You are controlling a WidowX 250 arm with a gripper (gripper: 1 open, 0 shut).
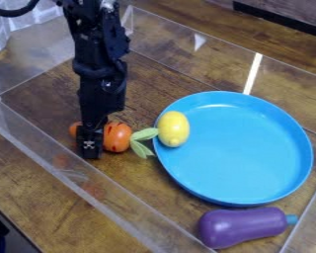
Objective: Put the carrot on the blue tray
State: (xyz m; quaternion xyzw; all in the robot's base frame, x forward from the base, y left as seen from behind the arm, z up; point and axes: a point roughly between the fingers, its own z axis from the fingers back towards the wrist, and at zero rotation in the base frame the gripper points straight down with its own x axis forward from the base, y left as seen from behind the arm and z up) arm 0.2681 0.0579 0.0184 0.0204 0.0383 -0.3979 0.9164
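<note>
Your tool (91,138) points straight down over the carrot (118,137), jaws spread wide, one finger in front of the orange body near its pointed end; contact cannot be made out, and no grip shows. The pose looks chosen so you can straddle the root and close across it, leaving the leafy top free. The carrot lies on the tabletop (145,184), just outside the blue tray (240,148), its leaves directed at the tray's near-left rim. You have the lemon (174,128) at that same rim, overlapping it in view; whether it rests on the edge or beside it, you cannot tell. The tray holds nothing on its floor, so you have ample room for the carrot. Below the tray you see the eggplant (243,226), outside it. Judgement: close, check the grip, then lift clear of the lemon.
</note>
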